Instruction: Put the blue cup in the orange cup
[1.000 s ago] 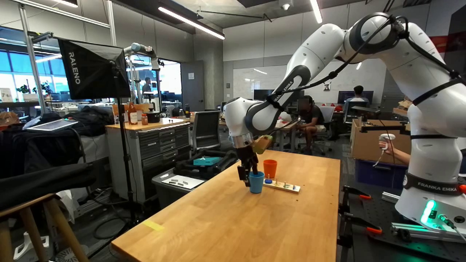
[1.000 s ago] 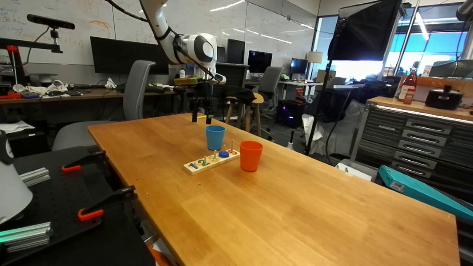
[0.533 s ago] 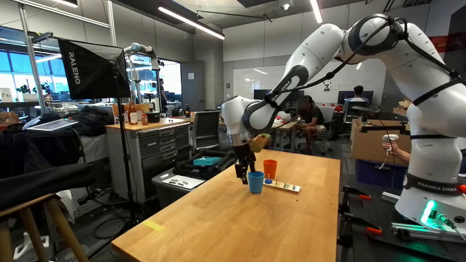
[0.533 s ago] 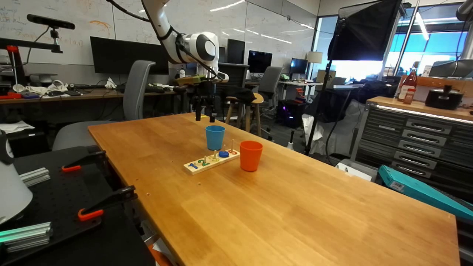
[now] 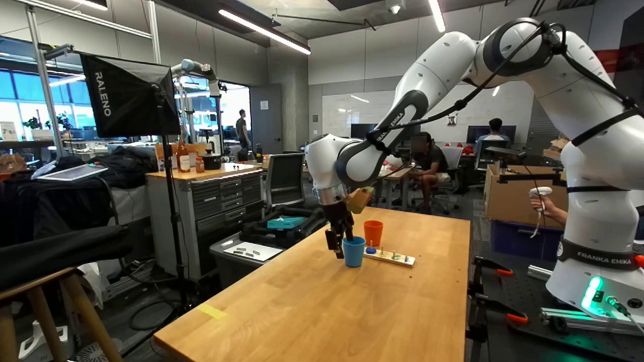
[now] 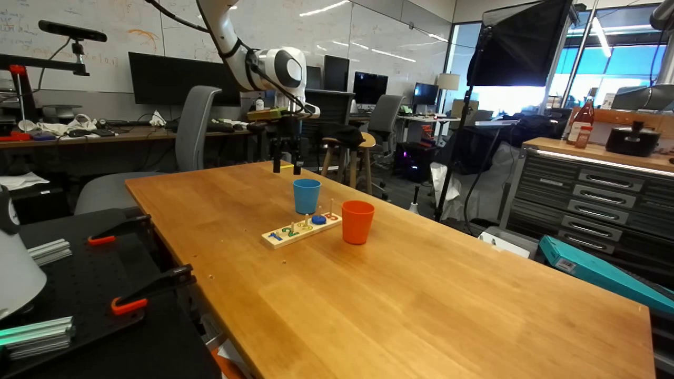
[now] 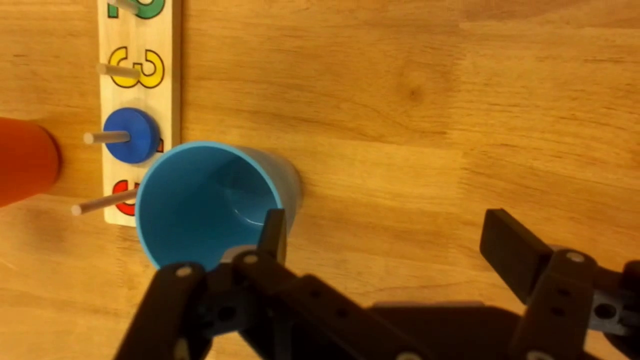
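The blue cup (image 5: 353, 253) stands upright on the table in both exterior views (image 6: 306, 197). In the wrist view the blue cup (image 7: 200, 200) lies at the left, its opening facing the camera. The orange cup (image 5: 373, 233) stands upright a short way from it, also in an exterior view (image 6: 357, 223); only part of the orange cup (image 7: 25, 160) shows at the wrist view's left edge. My gripper (image 5: 344, 246) points down beside the blue cup, open and empty. In the wrist view my gripper (image 7: 387, 225) has its left finger overlapping the blue rim; contact cannot be told.
A wooden peg board (image 6: 300, 231) with numbers and a blue disc (image 7: 131, 135) lies beside both cups. Its pegs stand up (image 7: 105, 201). The wooden table (image 5: 322, 311) has a near long edge, and black clamps (image 5: 495, 266) sit along its robot side.
My gripper has shifted slightly, first one way and up, then partly back and down, staying beside the blue cup. It stays open. Both cups and the peg board have stayed in place.
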Robot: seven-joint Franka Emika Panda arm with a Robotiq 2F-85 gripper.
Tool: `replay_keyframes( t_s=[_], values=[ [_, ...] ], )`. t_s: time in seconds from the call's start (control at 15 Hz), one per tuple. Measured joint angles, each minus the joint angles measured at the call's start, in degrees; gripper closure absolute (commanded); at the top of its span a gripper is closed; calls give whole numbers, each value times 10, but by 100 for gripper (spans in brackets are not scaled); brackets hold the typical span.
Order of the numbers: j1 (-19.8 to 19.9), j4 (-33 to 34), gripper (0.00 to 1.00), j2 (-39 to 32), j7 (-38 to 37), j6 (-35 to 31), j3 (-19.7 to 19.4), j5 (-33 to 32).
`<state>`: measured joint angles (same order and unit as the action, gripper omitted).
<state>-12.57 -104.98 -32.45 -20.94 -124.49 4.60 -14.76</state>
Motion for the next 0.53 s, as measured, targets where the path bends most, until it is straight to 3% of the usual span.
replay_keyframes(
  t_s=[0.53],
  values=[
    [-24,-5,0,15,-7,27,-6,-7]
  ],
)
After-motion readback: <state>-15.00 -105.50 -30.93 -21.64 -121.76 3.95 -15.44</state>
